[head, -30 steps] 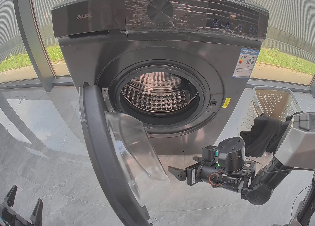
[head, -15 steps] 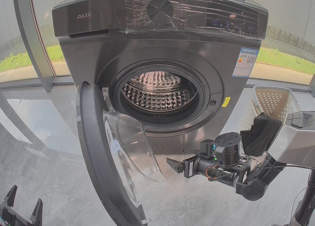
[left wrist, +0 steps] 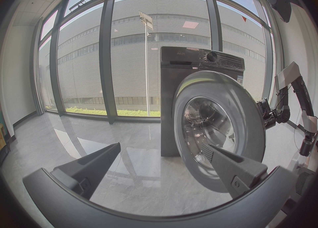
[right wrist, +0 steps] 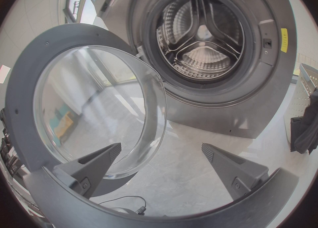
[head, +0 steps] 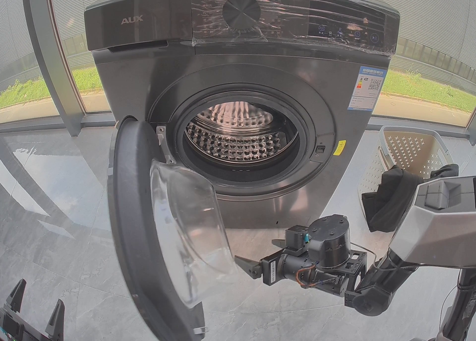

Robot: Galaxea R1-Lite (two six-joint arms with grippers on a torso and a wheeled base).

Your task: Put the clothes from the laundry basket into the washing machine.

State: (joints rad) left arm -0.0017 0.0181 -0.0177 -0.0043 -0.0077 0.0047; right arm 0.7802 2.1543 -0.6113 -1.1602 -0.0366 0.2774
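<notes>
Head view has clothes (head: 391, 198) over the basket (head: 417, 151) rim; right wrist view looks into the drum (right wrist: 202, 39). Fingers spread wide on left gripper (left wrist: 164, 146) and right gripper (right wrist: 160, 145).

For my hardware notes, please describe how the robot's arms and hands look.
The right arm has an angular silver-grey shell, then black joints and a black round wrist housing with a thin orange cable and a white label. The right hand and left hand have dark grey wedge-shaped fingers with ribbed tips.
</notes>
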